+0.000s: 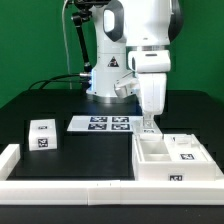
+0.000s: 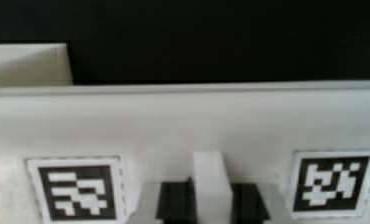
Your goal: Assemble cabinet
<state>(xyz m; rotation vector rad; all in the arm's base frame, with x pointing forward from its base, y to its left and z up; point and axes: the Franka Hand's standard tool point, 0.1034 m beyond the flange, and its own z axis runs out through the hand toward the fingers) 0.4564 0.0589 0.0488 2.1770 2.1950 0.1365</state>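
The cabinet point(image 1: 158, 172) is a large white box with inner compartments, lying at the exterior view's right near the front. My gripper point(image 1: 148, 127) holds its left lid at the back left corner. In the wrist view the two dark fingers point(image 2: 173, 205) stand on either side of a thin white upright handle point(image 2: 208, 170) of the lid, tight against it. My gripper point(image 2: 208, 206) is shut on that handle. Two black-and-white tags point(image 2: 79, 188) flank it on the lid's white face. A small white tagged block point(image 1: 42, 135) sits apart at the exterior view's left.
The marker board point(image 1: 103, 124) lies flat behind the cabinet, near the robot's base. A low white border rail point(image 1: 70, 186) runs along the front and left edges. Black cables trail at the back left.
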